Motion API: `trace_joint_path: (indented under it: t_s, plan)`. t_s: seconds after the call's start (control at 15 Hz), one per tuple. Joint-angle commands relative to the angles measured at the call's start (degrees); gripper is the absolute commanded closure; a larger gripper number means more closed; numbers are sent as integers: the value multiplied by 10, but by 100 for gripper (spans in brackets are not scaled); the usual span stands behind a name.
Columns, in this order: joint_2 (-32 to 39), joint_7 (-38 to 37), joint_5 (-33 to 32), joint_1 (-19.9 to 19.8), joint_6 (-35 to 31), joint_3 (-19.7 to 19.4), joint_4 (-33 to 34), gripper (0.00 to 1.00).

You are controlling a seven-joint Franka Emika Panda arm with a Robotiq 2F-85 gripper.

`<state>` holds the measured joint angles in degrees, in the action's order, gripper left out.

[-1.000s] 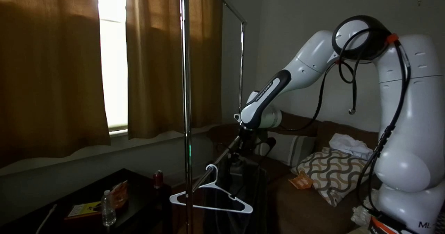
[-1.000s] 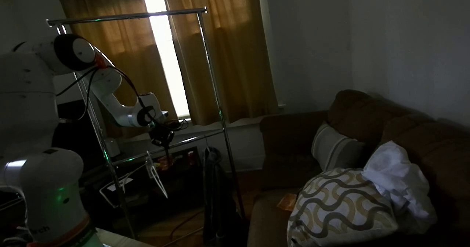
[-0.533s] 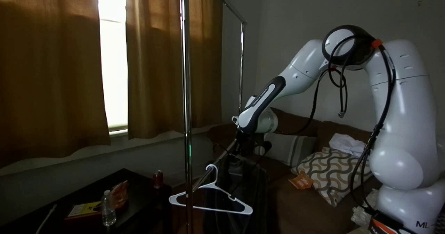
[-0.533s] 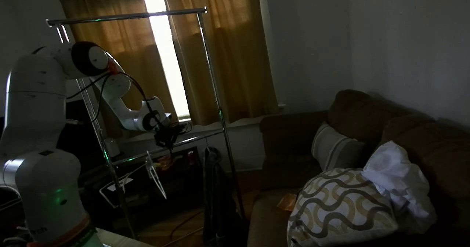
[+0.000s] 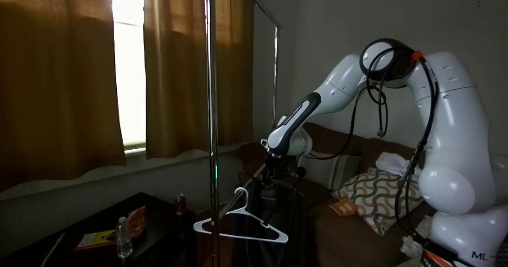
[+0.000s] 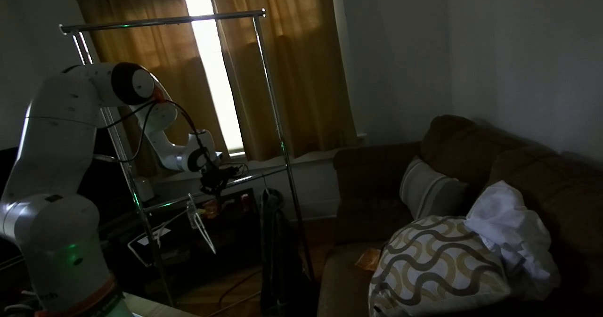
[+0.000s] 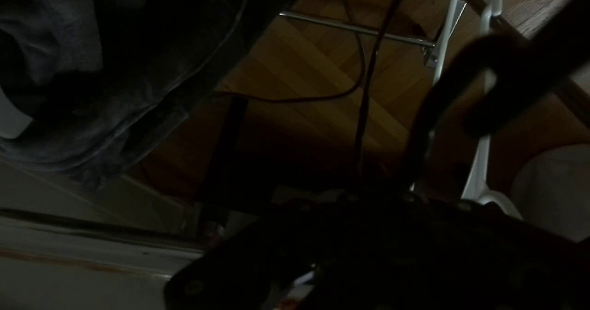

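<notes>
A black gripper (image 6: 216, 191) is poised near the lower rail (image 6: 242, 180) of a chrome rack (image 5: 213, 100), lying in an exterior view between 1 white plastic hanger (image 5: 238, 211), hung on that rail, and a dark, soft-looking garment (image 6: 277, 246) farther along; the dimness makes it impossible to tell whether the gripper is spread or pressed together. The hanger looks light, stiff and rather slick, likely to swing or slide when nudged, so its neck (image 5: 243, 209) seems the surest place to hold.
</notes>
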<state>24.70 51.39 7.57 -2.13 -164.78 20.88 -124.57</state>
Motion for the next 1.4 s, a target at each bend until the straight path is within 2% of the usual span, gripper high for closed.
trace_joint_path:
  t_s: [0.0, 0.47, 0.53, 0.6, 0.73, 1.13, 1.2, 1.33]
  plan:
    - [15, 7, -15, -15, 42, 7, 15, 98]
    - [20, 11, -13, -11, 80, -1, 23, 98]
    - [20, 8, -15, -9, 84, -4, 24, 67]
    - [19, 9, -13, -9, 88, -3, 25, 66]
    - [16, 10, -13, -9, 100, -6, 23, 53]
    - [4, 9, -12, -8, 121, -15, 18, 7]
    - [1, 5, -14, -6, 130, -18, 19, 1]
    - [-8, 11, -6, -10, 159, -13, 19, 0]
